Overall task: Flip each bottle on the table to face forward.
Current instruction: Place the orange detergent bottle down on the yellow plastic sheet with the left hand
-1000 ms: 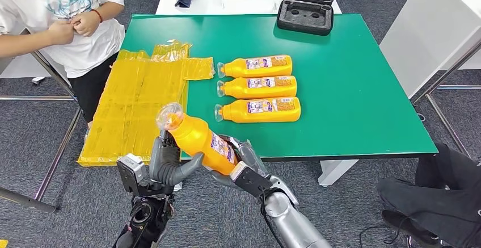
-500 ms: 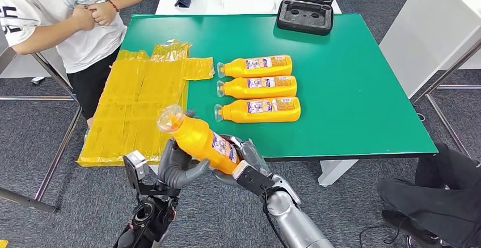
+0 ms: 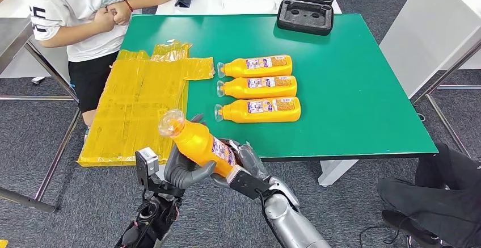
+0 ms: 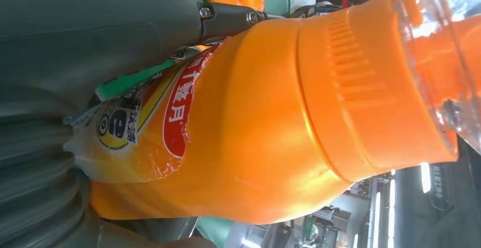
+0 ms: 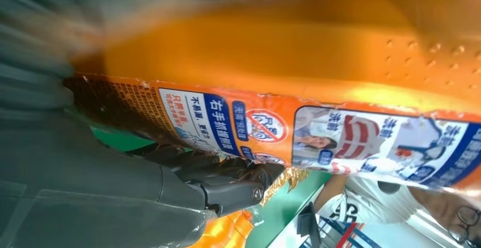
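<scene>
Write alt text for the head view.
Both robot hands, left robot hand and right robot hand, hold a tilted orange plastic bottle before the green table. Three matching orange bottles lie there in a row beside crumpled yellow plastic sheeting.

Held bottle (image 3: 199, 144) base hidden behind hands.

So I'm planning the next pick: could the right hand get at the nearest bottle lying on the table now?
Probably not yet: the right hand and left hand both hold an orange bottle, though the nearest lying bottle has nothing over it.
</scene>
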Controlling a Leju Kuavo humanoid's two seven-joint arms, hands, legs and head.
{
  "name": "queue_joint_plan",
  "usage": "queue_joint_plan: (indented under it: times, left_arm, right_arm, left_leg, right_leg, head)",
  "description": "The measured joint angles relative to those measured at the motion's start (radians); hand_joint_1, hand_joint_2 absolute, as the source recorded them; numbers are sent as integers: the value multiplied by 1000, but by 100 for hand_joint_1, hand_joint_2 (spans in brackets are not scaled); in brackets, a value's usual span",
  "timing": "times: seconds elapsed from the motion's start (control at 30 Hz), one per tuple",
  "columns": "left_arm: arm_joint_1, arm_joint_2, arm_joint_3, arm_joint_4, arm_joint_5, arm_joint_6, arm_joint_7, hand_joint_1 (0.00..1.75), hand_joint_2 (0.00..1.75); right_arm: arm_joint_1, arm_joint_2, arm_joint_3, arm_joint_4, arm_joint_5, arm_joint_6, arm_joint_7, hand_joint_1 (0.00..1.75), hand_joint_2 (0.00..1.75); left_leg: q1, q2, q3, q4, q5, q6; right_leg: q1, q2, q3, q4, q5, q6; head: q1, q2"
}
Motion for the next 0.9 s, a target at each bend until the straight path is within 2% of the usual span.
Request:
queue_joint_plan:
  times: [0.67, 0.77, 0.8, 0.83, 0.9]
  left_arm:
    - [-5, 0, -6, 30, -37, 31, 3, 0, 175]
    - [-5, 0, -9, 31, -46, 37, 3, 10, 175]
    - [-5, 0, -11, 31, -49, 39, 4, 28, 175]
    - [-5, 0, -12, 31, -51, 40, 4, 62, 175]
    - [-5, 0, -14, 33, -53, 42, 6, 142, 175]
  right_arm:
    - [-5, 2, 7, 39, 26, 21, 6, 175, 175]
    - [-4, 2, 7, 40, 31, 22, 9, 175, 175]
    - [-3, 2, 7, 40, 33, 22, 10, 175, 175]
    - [-3, 2, 7, 40, 34, 22, 13, 175, 175]
    - [-1, 2, 7, 40, 37, 22, 16, 175, 175]
  left_leg:
    - [0, 0, 0, 0, 0, 0]
    - [0, 0, 0, 0, 0, 0]
    - [0, 0, 0, 0, 0, 0]
    - [0, 0, 0, 0, 0, 0]
    - [0, 0, 0, 0, 0, 0]
  right_leg:
    - [0, 0, 0, 0, 0, 0]
    - [0, 0, 0, 0, 0, 0]
    - [0, 0, 0, 0, 0, 0]
    - [0, 0, 0, 0, 0, 0]
    - [0, 0, 0, 0, 0, 0]
  head:
    - [0, 0]
    - [0, 0]
    - [0, 0]
    - [0, 0]
    - [0, 0]
